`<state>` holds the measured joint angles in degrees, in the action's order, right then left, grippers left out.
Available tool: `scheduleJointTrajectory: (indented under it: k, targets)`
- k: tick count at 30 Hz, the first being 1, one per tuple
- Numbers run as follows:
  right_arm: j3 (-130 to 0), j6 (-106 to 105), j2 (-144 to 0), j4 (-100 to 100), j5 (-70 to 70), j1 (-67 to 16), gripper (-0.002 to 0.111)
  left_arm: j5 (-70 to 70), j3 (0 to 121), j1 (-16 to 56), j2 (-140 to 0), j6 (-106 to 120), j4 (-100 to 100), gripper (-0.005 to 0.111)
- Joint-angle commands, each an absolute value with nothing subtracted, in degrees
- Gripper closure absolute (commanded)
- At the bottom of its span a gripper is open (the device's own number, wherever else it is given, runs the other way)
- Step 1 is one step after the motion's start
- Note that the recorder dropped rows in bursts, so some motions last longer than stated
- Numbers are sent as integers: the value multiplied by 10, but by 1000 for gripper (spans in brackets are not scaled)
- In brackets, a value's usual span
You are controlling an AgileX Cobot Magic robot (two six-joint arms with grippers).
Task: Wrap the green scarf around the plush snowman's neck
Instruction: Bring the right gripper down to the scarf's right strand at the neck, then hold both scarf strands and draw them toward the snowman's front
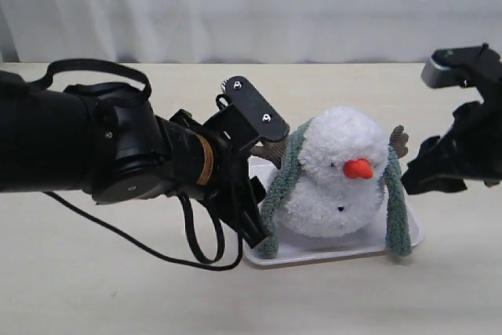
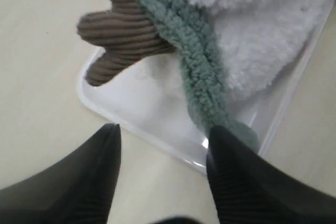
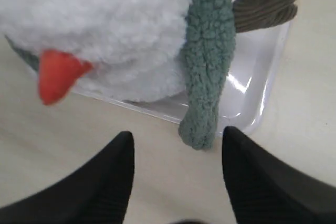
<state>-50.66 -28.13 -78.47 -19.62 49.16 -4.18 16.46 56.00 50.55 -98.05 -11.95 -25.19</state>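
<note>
The plush snowman (image 1: 337, 186) stands on a white tray (image 1: 314, 253), orange nose (image 1: 358, 169) facing the front. The green scarf (image 1: 282, 174) is draped behind its head, and one end hangs down each side to the tray. My left gripper (image 1: 252, 221) is open at the tray's left edge, beside the left scarf end. In the left wrist view one fingertip (image 2: 223, 145) is at the scarf (image 2: 202, 66) end, with nothing between the jaws (image 2: 164, 140). My right gripper (image 1: 416, 174) is open, just short of the right scarf end (image 3: 205, 124), and empty (image 3: 177, 137).
Brown corduroy twig arms stick out behind the scarf on both sides (image 1: 398, 141) (image 2: 121, 35). A black cable (image 1: 196, 249) from the left arm loops on the beige table in front of the tray. A white curtain (image 1: 251, 5) closes off the back.
</note>
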Motion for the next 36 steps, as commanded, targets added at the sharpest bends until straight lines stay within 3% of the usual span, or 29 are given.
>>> scheduleJointTrajectory:
  k: [1,8,18,28,36]
  targets:
    - [-441,-319,-785,-201,393,-42,50,36,505,506,-980,-106,-248,58]
    - [-427,-319,-794,-207,326,-42,47,-99,474,505,-1032,-53,-250,58]
    - [-419,-422,-852,-317,304,-42,47,-154,474,504,-1075,-13,-248,58]
    - [-418,-429,-895,-357,269,-42,47,-138,474,454,-1075,-17,-200,58]
    - [-418,-459,-899,-398,274,-42,64,-162,474,466,-1076,-34,-203,58]
